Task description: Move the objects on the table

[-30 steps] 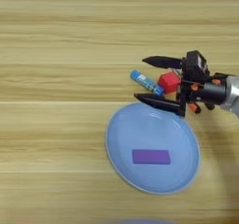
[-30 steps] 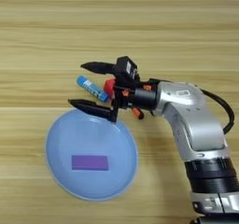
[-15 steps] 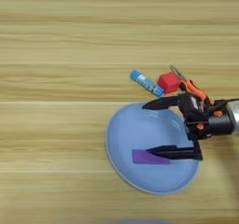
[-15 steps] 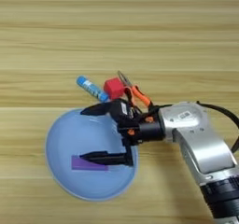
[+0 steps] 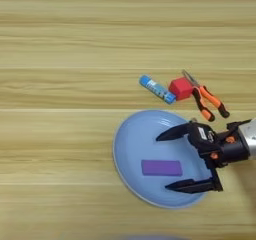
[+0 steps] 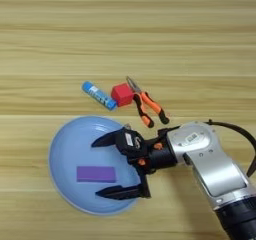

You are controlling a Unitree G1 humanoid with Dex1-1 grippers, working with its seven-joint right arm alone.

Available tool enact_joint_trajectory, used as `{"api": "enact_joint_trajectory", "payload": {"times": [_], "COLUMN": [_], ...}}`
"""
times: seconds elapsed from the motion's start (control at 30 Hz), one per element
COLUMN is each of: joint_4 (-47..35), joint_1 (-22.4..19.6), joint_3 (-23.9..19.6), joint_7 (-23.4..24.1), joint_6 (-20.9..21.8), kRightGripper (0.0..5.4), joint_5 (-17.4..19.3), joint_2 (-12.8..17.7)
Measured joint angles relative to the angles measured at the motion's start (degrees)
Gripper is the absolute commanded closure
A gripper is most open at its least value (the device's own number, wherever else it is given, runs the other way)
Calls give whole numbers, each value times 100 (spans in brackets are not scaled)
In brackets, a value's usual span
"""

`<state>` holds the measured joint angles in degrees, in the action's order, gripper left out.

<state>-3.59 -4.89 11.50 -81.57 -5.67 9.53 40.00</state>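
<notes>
Lying flat on plate [image 5: 127, 149], purple block [image 5: 161, 167] long axis left-right; hand [image 5: 167, 160] spread beside it.

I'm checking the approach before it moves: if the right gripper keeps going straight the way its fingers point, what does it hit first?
Most likely the purple block lying on the blue plate. The right gripper is open and points left, with the block just beyond its fingertips. Height above the plate is hard to judge.

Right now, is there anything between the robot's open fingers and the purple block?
No. The right gripper hangs open over the plate, and only bare blue plate separates it from the purple block to its left. Both eye views show this.
</notes>
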Motion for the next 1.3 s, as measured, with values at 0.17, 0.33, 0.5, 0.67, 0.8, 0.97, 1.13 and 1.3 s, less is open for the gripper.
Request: {"api": "enact_joint_trajectory", "payload": {"times": [0.17,0.33,0.5,0.67,0.8,0.97,1.13,1.3], "joint_4": [310,468,558,595,605,613,627,643], "joint_1": [7,6,-15,-34,-36,-37,-40,-55], "joint_3": [173,232,243,259,263,272,283,289], "joint_7": [134,240,286,355,355,345,340,342], "joint_6": [268,403,510,523,527,546,616,622], "kRightGripper": [12,71,140,205,262,314,363,400], "joint_5": [-373,-508,-517,-526,-524,-518,-518,-519], "joint_2": [-6,-17,-34,-40,-40,-40,-40,-40]}}
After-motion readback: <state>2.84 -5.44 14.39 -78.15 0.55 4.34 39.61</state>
